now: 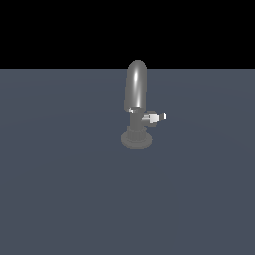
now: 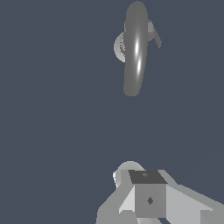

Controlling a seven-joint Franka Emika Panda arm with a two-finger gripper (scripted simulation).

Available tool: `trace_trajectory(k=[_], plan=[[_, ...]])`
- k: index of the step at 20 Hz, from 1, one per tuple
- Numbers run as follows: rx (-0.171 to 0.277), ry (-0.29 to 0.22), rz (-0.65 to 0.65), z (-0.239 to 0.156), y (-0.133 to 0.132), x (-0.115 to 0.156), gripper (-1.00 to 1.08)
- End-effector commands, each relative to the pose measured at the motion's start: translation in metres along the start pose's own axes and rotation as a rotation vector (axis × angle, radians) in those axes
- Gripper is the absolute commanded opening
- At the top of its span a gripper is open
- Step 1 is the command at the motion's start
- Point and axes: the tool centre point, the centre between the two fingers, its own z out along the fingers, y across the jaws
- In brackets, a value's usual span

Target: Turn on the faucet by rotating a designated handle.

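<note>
The faucet (image 1: 135, 94) is a glossy grey tap with a round stepped base and a tall rounded spout, standing upright on the flat grey floor (image 1: 60, 189). The handle (image 1: 155, 117) is a short grey lever with a whitish tip, sticking out from the neck toward the exterior view's right. In the wrist view the faucet (image 2: 134, 48) is seen from above, with the handle (image 2: 155, 37) poking out beside the spout. My gripper (image 2: 145, 176) is in the wrist view only, well apart from the faucet. Its fingers form one grey block with no gap and hold nothing.
Flat grey floor surrounds the faucet on all sides, under a black background (image 1: 60, 30). The arm does not show in the exterior view.
</note>
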Motion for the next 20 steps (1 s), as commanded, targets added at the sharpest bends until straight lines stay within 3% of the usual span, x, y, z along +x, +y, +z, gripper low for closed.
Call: trace_trajectory(k=[1,20], plan=[[0.016,-0.034,0.033,-0.001,-0.002,0.011,-1.00],[0.157,-0.329,0.318,0.004,-0.007,0.113,-1.00]])
